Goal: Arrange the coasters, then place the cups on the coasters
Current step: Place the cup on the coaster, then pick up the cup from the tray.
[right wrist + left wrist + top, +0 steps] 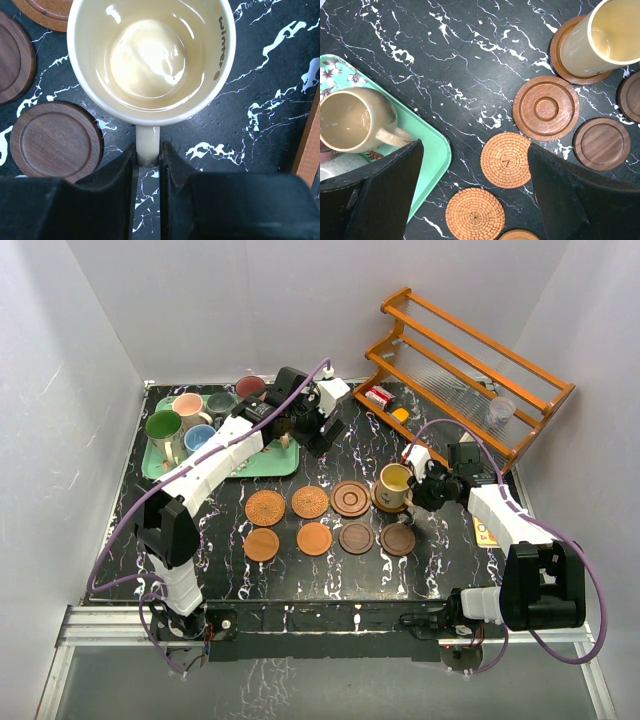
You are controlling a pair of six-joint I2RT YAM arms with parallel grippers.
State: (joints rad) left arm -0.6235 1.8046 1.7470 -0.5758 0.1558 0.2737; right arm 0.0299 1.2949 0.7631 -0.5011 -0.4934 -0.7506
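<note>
Eight coasters lie in two rows mid-table: woven ones on the left, dark wood ones on the right. A yellow-cream cup stands on the back-right wood coaster. My right gripper is shut on that cup's handle. Green, pink, light blue, grey-teal and maroon cups stand on the green tray. A tan cup sits at the tray's corner. My left gripper hangs open beside it, over the bare table.
A wooden rack leans at the back right with a small clear glass cup on it. A red box and an orange card lie at its foot. A yellow card lies by the right arm.
</note>
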